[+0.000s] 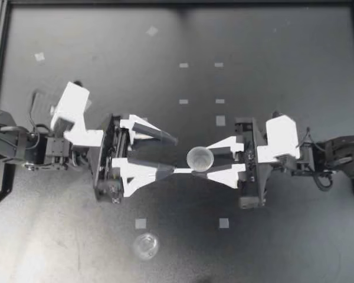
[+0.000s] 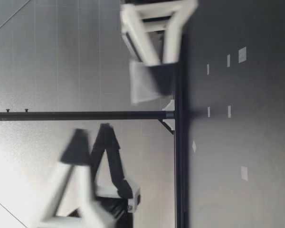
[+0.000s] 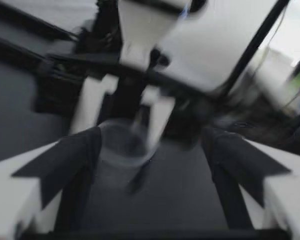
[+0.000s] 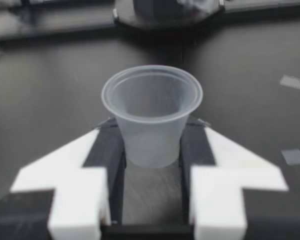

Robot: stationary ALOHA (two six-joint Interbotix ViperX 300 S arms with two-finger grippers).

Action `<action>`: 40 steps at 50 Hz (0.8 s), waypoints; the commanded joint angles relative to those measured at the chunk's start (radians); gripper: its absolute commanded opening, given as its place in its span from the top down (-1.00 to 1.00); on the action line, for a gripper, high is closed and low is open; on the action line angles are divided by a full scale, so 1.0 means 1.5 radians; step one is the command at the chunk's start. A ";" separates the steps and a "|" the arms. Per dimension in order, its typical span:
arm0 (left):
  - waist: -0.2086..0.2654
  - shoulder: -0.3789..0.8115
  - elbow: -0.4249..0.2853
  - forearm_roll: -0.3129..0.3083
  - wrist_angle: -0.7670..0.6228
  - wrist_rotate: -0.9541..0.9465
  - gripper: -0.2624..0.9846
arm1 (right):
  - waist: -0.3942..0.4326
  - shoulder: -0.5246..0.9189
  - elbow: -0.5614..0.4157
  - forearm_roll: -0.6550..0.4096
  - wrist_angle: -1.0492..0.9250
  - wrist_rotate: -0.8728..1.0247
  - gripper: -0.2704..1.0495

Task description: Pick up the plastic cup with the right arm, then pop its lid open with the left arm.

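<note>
Up above the worktop [image 1: 271, 47], my right gripper [image 1: 202, 160] has its fingers clamped on a clear cup [image 1: 199, 157]. My left gripper [image 1: 174, 155] is just beside it, fingers wide apart. A clear lid [image 1: 146, 246] sits on the worktop, apart from both

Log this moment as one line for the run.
right pincer: shut on clear cup | left pincer: open, facing it | clear lid: on table

The cup [image 1: 199, 158] in my right gripper [image 1: 196, 165] is smooth, frosted, translucent plastic. The gripper itself is matt white plastic, and the table [image 1: 271, 47] is matt black.
</note>
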State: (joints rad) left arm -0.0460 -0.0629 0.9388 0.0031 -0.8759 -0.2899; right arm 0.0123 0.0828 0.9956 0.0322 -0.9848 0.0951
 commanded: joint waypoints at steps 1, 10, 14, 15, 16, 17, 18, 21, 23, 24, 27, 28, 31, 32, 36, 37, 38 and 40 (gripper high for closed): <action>0.000 -0.015 -0.005 0.000 0.018 0.092 -0.56 | 0.001 -0.033 -0.010 -0.002 -0.007 0.024 0.28; 0.000 0.009 -0.017 0.000 0.043 0.206 -0.56 | 0.001 -0.033 -0.011 -0.025 -0.009 0.051 0.28; 0.000 0.027 -0.029 0.000 0.043 0.218 -0.56 | 0.001 -0.027 -0.013 -0.027 -0.011 0.050 0.28; 0.000 0.030 -0.031 0.000 0.043 0.218 -0.56 | 0.001 -0.027 -0.013 -0.027 -0.012 0.050 0.28; 0.000 0.034 -0.034 0.000 0.043 0.217 -0.56 | 0.001 -0.026 -0.014 -0.027 -0.013 0.050 0.28; 0.000 0.037 -0.036 -0.001 0.044 0.216 -0.56 | 0.001 -0.026 -0.014 -0.026 -0.012 0.050 0.28; 0.000 0.038 -0.037 0.000 0.046 0.216 -0.56 | 0.002 -0.026 -0.014 -0.026 -0.013 0.049 0.28; 0.000 0.041 -0.039 0.000 0.049 0.216 -0.56 | 0.001 -0.026 -0.013 -0.027 -0.012 0.048 0.28; 0.000 0.039 -0.039 -0.001 0.050 0.216 -0.56 | 0.001 -0.026 -0.013 -0.027 -0.013 0.048 0.28; 0.000 0.037 -0.038 0.000 0.050 0.216 -0.56 | 0.001 -0.026 -0.013 -0.027 -0.012 0.047 0.28; 0.000 0.032 -0.037 0.000 0.050 0.217 -0.56 | 0.001 -0.025 -0.013 -0.027 -0.013 0.047 0.28; 0.000 0.030 -0.036 0.000 0.050 0.216 -0.56 | 0.001 -0.025 -0.013 -0.027 -0.012 0.047 0.28; 0.000 0.028 -0.035 0.000 0.050 0.217 -0.56 | 0.001 -0.024 -0.012 -0.027 -0.012 0.047 0.28; 0.000 0.027 -0.034 0.000 0.050 0.217 -0.56 | 0.001 -0.024 -0.011 -0.027 -0.012 0.047 0.28; 0.000 0.028 -0.034 0.000 0.050 0.217 -0.56 | 0.001 -0.022 -0.011 -0.027 -0.012 0.046 0.28; 0.000 0.028 -0.035 0.000 0.050 0.217 -0.56 | 0.001 -0.022 -0.011 -0.027 -0.011 0.046 0.28; 0.000 0.028 -0.035 -0.001 0.050 0.217 -0.56 | 0.001 -0.024 -0.011 -0.027 -0.011 0.046 0.28; 0.000 0.029 -0.034 0.000 0.050 0.217 -0.56 | 0.001 -0.022 -0.011 -0.027 -0.011 0.046 0.28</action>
State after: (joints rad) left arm -0.0476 0.0046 0.9004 0.0031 -0.7961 0.0322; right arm 0.0123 0.0598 0.9910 -0.0061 -0.9925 0.1657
